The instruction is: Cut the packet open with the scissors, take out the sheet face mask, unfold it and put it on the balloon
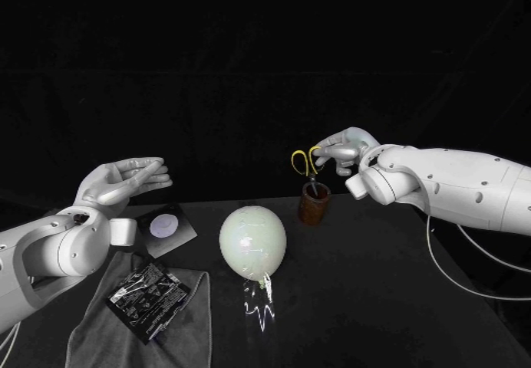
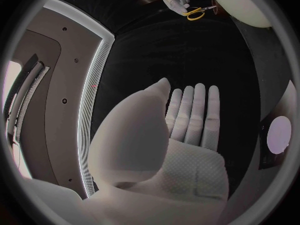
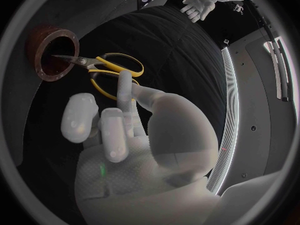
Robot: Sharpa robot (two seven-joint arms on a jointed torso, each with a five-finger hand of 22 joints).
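**Head view, with both wrist views.** The scissors point(image 1: 302, 163) were held at their yellow handle loops by the right hand point(image 1: 338, 149). A finger and the thumb were closed on one loop, and the remaining fingers were curled loosely below. The blades were pointed down into the brown holder point(image 1: 314, 207), so the tool was judged to be at the point of being drawn out and not yet free.

The holder was stood toward the far side of the table point(image 1: 376, 307), just beside the balloon point(image 1: 252, 241). This was presumably done so that the handles were offered upward for a grasp from above.

The left hand point(image 1: 124, 180) was raised over the table's left side, palm flat and fingers straight and side by side, with nothing held. It was judged to be parked clear until the packet was wanted.

The packet point(image 1: 150, 295), dark and glossy, was laid flat on a grey cloth point(image 1: 183, 337) at the near left, well apart from the scissors. No cut could be made out in it. The cloth was probably supplied to keep the packet from sliding.

The balloon was placed at mid-table, between packet and holder, within reach of both hands. A black card bearing a pale disc point(image 1: 164, 226) was seen just behind the cloth; its purpose could not be told.
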